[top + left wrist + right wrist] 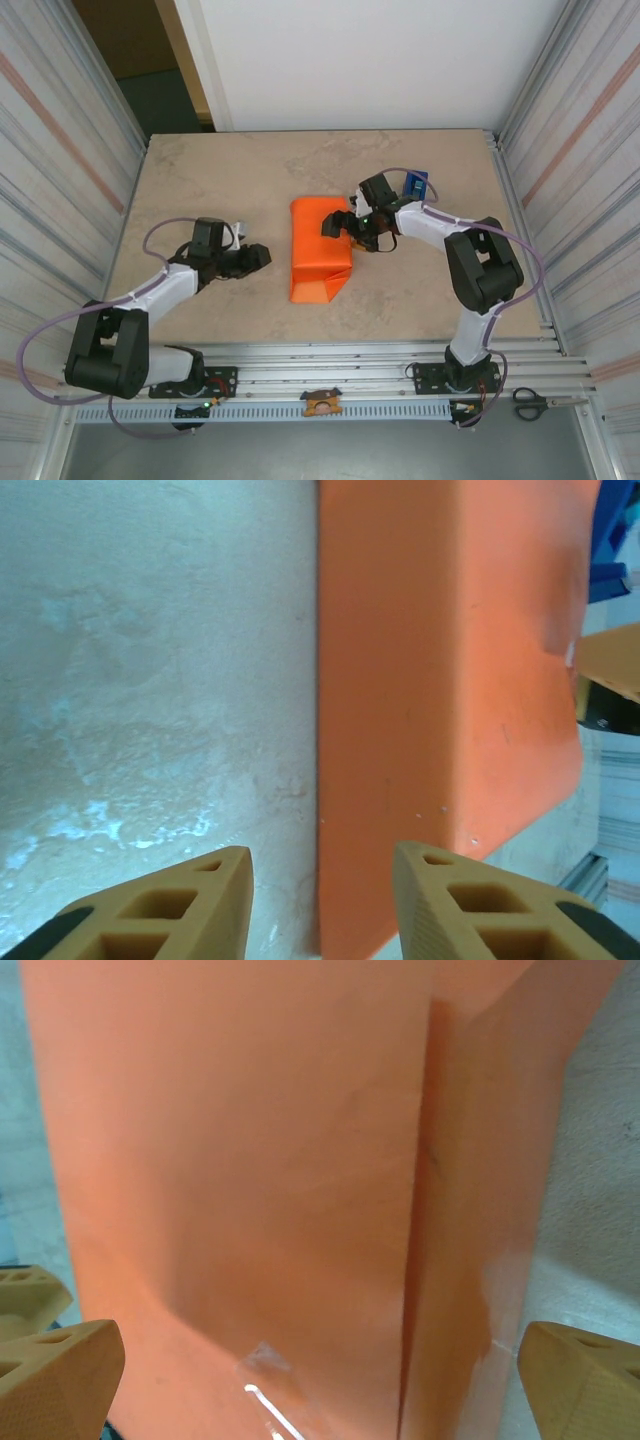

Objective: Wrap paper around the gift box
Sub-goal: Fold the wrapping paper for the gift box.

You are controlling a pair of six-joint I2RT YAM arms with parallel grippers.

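Nearest to us, on the metal rail (380, 365) that carries the arm bases, a pair of scissors (530, 403) lies at the far right. Beyond the rail, the left end effector (262, 256) sits low over the counter (200, 180), just left of the paper (320, 250) and apart from it in the top view. From its own wrist camera the left end effector (322, 865) has its jaws apart with nothing between them. One finger (170, 905) is over bare counter and the other over orange, and the paper's (440, 680) straight left edge runs away from the gap between them.

The paper lies in the middle of the counter, folded into an oblong package. Its near end is creased into slanted flaps and its far end is squared off. We cannot see the gift box itself – only orange sheet shows on every side.

Farther on, the right end effector (338, 226) is over the package's right side, toward its far end. We cannot tell whether it touches. In the right wrist view the right end effector (318, 1340) has its jaws spread wide – the fingers (60, 1375) stand at opposite corners of the frame, and the paper (240, 1160) spans the space between them. A lengthwise overlap seam runs down the sheet there, and a small piece of clear tape (262, 1360) sits left of it, near the fingers.

Behind the right wrist, a blue tape dispenser (417, 184) stands by the counter's far right corner.
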